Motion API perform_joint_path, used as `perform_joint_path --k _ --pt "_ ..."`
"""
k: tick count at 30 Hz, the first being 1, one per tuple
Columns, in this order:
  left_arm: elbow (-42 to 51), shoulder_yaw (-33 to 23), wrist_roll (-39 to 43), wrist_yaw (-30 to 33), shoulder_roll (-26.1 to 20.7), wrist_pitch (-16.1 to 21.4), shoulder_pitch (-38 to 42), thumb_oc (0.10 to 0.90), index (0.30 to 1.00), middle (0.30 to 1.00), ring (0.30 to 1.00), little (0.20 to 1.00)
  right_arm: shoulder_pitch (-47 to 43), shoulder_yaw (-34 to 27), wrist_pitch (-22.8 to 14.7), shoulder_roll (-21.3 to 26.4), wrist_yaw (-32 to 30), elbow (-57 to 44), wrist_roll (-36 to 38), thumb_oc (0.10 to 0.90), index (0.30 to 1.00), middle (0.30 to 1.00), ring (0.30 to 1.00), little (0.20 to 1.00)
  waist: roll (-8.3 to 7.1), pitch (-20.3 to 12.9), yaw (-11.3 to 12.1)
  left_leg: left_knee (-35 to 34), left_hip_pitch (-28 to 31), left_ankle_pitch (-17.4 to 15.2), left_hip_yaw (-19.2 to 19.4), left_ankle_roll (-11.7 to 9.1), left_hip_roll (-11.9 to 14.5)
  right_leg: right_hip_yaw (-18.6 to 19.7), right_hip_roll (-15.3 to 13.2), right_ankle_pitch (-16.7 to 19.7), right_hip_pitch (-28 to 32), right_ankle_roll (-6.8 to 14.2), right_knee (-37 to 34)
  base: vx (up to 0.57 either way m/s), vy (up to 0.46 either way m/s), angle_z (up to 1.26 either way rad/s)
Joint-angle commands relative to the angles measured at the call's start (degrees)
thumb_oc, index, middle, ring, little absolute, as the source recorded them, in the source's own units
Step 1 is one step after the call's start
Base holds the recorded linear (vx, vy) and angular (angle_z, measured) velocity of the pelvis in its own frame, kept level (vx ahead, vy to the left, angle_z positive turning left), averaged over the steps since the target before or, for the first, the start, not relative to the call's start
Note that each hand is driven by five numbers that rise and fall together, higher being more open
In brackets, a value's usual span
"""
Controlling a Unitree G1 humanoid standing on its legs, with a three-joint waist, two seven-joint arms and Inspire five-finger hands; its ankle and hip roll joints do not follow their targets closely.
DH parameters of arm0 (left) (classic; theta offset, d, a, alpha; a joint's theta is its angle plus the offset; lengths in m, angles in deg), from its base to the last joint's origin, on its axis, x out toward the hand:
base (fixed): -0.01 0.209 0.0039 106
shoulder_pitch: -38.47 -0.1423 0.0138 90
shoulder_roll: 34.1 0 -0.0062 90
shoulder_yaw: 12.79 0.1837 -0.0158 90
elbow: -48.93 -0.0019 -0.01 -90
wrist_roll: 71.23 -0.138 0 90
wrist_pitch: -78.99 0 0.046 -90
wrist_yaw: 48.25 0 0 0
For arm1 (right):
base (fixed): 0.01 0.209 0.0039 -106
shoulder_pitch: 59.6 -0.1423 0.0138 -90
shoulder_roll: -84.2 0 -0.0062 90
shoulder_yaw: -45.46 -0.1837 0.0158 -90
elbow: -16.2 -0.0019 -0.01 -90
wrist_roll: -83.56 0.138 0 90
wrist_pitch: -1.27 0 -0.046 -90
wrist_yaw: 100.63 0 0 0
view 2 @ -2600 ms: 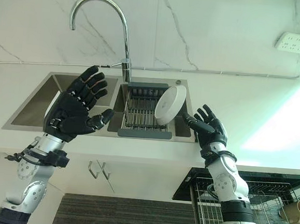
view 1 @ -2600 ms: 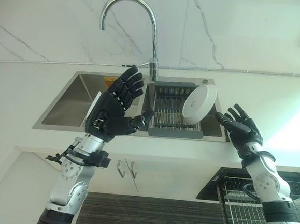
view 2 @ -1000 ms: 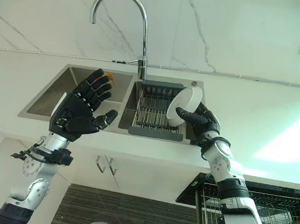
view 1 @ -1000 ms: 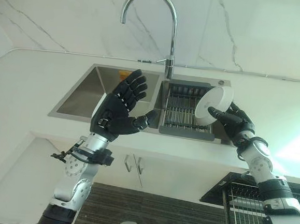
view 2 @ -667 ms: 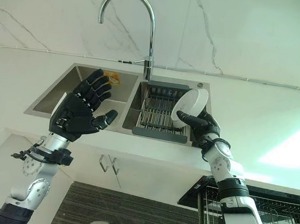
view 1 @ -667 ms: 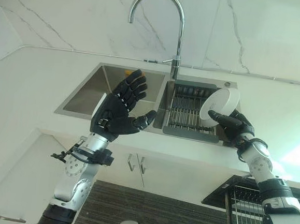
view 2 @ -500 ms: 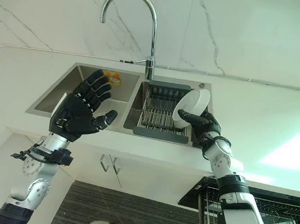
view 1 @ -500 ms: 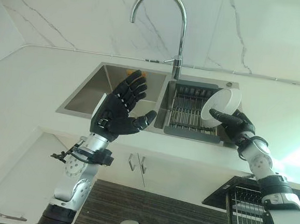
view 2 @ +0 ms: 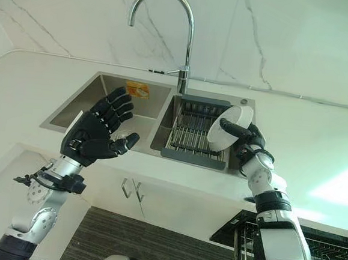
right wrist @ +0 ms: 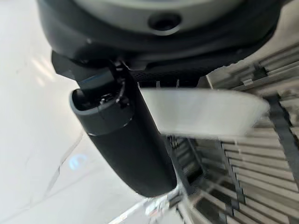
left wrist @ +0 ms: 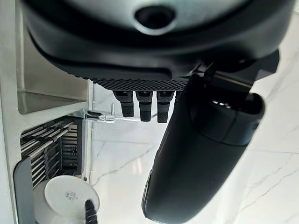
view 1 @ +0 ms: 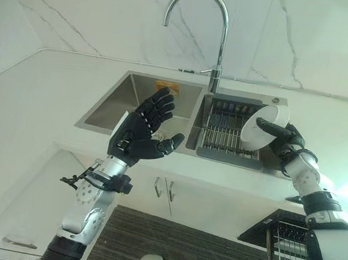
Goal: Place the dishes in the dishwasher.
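A white bowl (view 1: 257, 134) stands on edge at the right end of the dark dish rack (view 1: 221, 133) in the sink's right basin. My right hand (view 1: 290, 144) is at the bowl's right rim. Its thumb lies across the bowl's face and its fingers reach behind, so the hand is closing on the bowl (right wrist: 201, 112). My left hand (view 1: 139, 131) hovers open over the front edge of the left basin (view 1: 126, 99), palm toward the rack, holding nothing. The bowl (left wrist: 64, 201) appears small in the left wrist view, with a dark finger beside it.
A tall curved faucet (view 1: 220, 43) rises behind the sink divider. An orange label is at the back of the left basin. White counter surrounds the sink. A wire dishwasher rack (view 1: 286, 253) is pulled out low at the right, below the counter edge.
The camera has shifted. My right hand reached forward from the counter edge to the bowl and laid its thumb over the bowl's face. The left hand has held its open pose.
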Motion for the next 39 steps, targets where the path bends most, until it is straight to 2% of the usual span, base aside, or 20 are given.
perform_joint_path --k 1,4,7,9,11,15,18,21,23,26,27,28,29,31,32,36,39 --pt "6.44 -1.41 3.40 -0.35 -1.97 3.81 3.04 0.800 0.900 0.900 0.900 0.900 -9.20 0.10 -8.01 3.04 1.39 -2.71 2.07 0.400 0.300 0.300 0.300 0.300 -1.64 -4.60 1.67 5.61 -1.32 4.00 -1.32 -3.31 0.20 -0.12 -0.50 -0.61 10.05 4.10 -10.06 0.05 0.105 0.14" --pt "6.27 -0.86 4.10 -0.44 -2.26 4.25 2.77 0.800 0.900 0.900 0.900 0.900 -8.36 0.23 -8.21 3.09 0.44 -3.16 1.64 0.400 0.300 0.300 0.300 0.300 -1.29 -5.15 1.31 0.99 0.84 2.46 -1.48 -2.97 -0.56 -0.30 -1.48 -0.06 9.48 4.94 -10.06 0.02 0.149 0.21" --pt "6.28 -0.42 4.32 -0.27 -2.52 4.29 3.36 0.800 0.900 0.900 0.900 0.900 -7.98 0.08 -8.92 3.49 -0.20 -3.11 0.82 0.400 0.300 0.300 0.300 0.300 -0.68 -5.77 0.62 0.99 0.93 -0.82 -1.71 -2.42 -0.59 -0.42 -1.51 0.40 8.80 5.55 -10.06 -0.03 0.146 0.10" --pt "6.49 -0.18 4.26 0.14 -2.61 4.06 3.75 0.800 0.900 0.900 0.900 0.900 -7.57 -0.22 -10.99 3.87 -0.25 -4.50 0.92 0.400 0.300 0.300 0.300 0.300 -0.47 -6.25 -0.05 0.99 0.91 -3.56 -1.58 -1.82 -0.46 -0.49 -1.71 0.77 8.29 6.04 -10.06 -0.05 0.153 0.07" --pt "6.72 -0.32 4.42 0.25 -2.64 3.78 3.85 0.800 0.900 0.900 0.900 0.900 -7.11 -0.70 -12.49 4.03 -1.10 -6.74 -0.41 0.400 0.300 0.300 0.300 0.300 -0.29 -6.50 -0.50 0.99 0.91 -4.56 -1.58 -1.38 -0.35 -0.41 -1.68 0.89 8.07 6.27 -10.06 -0.05 0.149 0.08" --pt "7.74 -0.87 4.91 -0.25 -2.42 3.59 2.94 0.800 0.900 0.900 0.900 0.900 -5.20 -1.43 -15.28 5.26 -4.07 -16.52 -7.51 0.400 0.300 0.300 0.300 0.300 -0.13 -7.07 -1.96 0.99 0.88 -6.06 -1.15 -0.27 -0.14 0.09 -1.56 1.29 7.39 6.93 -10.06 -0.06 0.179 0.03" --pt "8.48 -1.85 4.89 -0.92 -1.68 3.35 1.77 0.800 0.900 0.900 0.900 0.900 -0.72 -3.46 -17.88 5.15 -5.89 -28.83 -11.61 0.400 0.300 0.300 0.300 0.300 -0.19 -7.22 -3.62 0.99 0.73 -6.98 -0.42 0.54 -0.17 0.76 -1.61 1.75 6.59 7.54 -10.06 -0.05 0.206 -0.06" --pt "9.59 -2.98 4.68 -1.64 -0.84 2.64 0.18 0.800 0.900 0.900 0.900 0.900 5.72 -6.54 -19.95 2.83 -7.16 -42.82 -13.51 0.400 0.300 0.300 0.300 0.300 -0.30 -7.24 -5.40 0.99 0.43 -7.82 0.74 1.38 -0.19 1.45 -1.98 2.63 5.31 8.53 -10.06 -0.03 0.193 -0.15" --pt "10.29 -3.67 4.80 -3.13 0.25 1.37 -0.98 0.800 0.900 0.900 0.900 0.900 11.79 -10.17 -22.90 -0.54 -7.00 -51.51 -16.02 0.400 0.300 0.300 0.300 0.300 -0.46 -7.02 -6.96 0.99 0.17 -8.60 1.68 2.17 -0.29 2.17 -2.54 3.70 4.18 9.59 -10.06 -0.01 0.232 -0.27" --pt "11.91 -4.28 4.58 -4.50 1.31 -0.24 -2.44 0.800 0.900 0.900 0.900 0.900 19.29 -14.63 -24.67 -3.14 -6.13 -60.24 -16.32 0.400 0.300 0.300 0.300 0.300 -0.67 -6.31 -8.98 0.99 -0.17 -9.54 2.21 2.94 -0.56 3.76 -3.41 5.78 1.73 11.32 -10.06 0.01 0.212 -0.35" --pt "13.41 -4.40 4.17 -5.08 1.41 -0.29 -3.00 0.800 0.900 0.900 0.900 0.900 22.61 -15.66 -26.93 -5.19 -5.27 -63.15 -15.57 0.400 0.300 0.300 0.300 0.300 -1.02 -5.48 -9.95 0.99 -0.64 -10.09 2.63 3.20 -0.50 4.59 -4.08 7.74 -0.78 12.58 -10.06 -0.04 0.165 -0.68" --pt "13.63 -4.39 4.12 -5.14 1.30 -0.28 -3.01 0.800 0.900 0.900 0.900 0.900 23.03 -15.74 -27.30 -5.45 -5.31 -63.58 -15.60 0.400 0.300 0.300 0.300 0.300 -1.12 -5.36 -10.03 0.99 -0.71 -10.12 2.72 3.25 -0.47 4.62 -4.17 8.17 -1.25 12.81 -10.06 -0.09 0.085 -0.85" --pt "14.24 -4.37 4.13 -5.46 1.06 -0.16 -2.94 0.800 0.900 0.900 0.900 0.900 23.83 -15.83 -27.97 -6.16 -5.37 -64.45 -15.37 0.400 0.300 0.300 0.300 0.300 -1.42 -4.98 -10.26 0.99 -0.75 -10.22 3.09 3.36 -0.40 4.17 -4.62 9.75 -2.32 13.50 -10.06 -0.13 -0.023 -0.79" --pt "15.80 -4.85 3.51 -6.31 0.42 -0.02 -2.78 0.800 0.900 0.900 0.900 0.900 24.61 -16.08 -29.61 -7.61 -4.79 -65.93 -12.94 0.400 0.300 0.300 0.300 0.300 -2.00 -4.09 -9.80 0.99 -0.65 -10.42 5.89 3.48 0.55 -1.45 -7.55 13.76 -2.77 14.98 -10.06 -0.19 -0.046 -0.68" --pt "16.36 -5.08 3.37 -6.67 0.18 -0.06 -2.48 0.800 0.900 0.900 0.900 0.900 24.76 -15.94 -30.25 -7.89 -4.25 -66.39 -11.24 0.400 0.300 0.300 0.300 0.300 -1.94 -3.85 -9.63 0.99 -0.59 -10.32 6.84 3.57 1.04 -2.66 -8.21 14.22 -2.30 15.05 -10.06 -0.20 -0.053 -1.05" --pt "17.78 -3.52 4.18 -10.02 -0.25 -1.52 0.73 0.800 0.900 0.900 0.900 0.900 28.33 -14.56 -35.38 -10.50 -2.41 -70.47 -12.24 0.400 0.300 0.300 0.300 0.300 -0.22 -3.33 -9.98 0.99 -1.35 -9.00 10.11 4.23 3.54 -4.52 -10.27 16.33 2.55 13.66 -10.06 -0.19 -0.068 -0.72" --pt "17.04 -1.32 2.58 -11.69 -0.61 -3.29 2.84 0.800 0.900 0.900 0.900 0.900 29.57 -12.98 -37.13 -12.33 0.52 -71.25 -12.24 0.400 0.300 0.300 0.300 0.300 0.07 -3.31 -10.04 0.99 -1.83 -8.70 11.30 3.98 4.72 -4.37 -11.91 15.41 5.31 13.66 -10.06 -0.15 -0.221 -0.25"
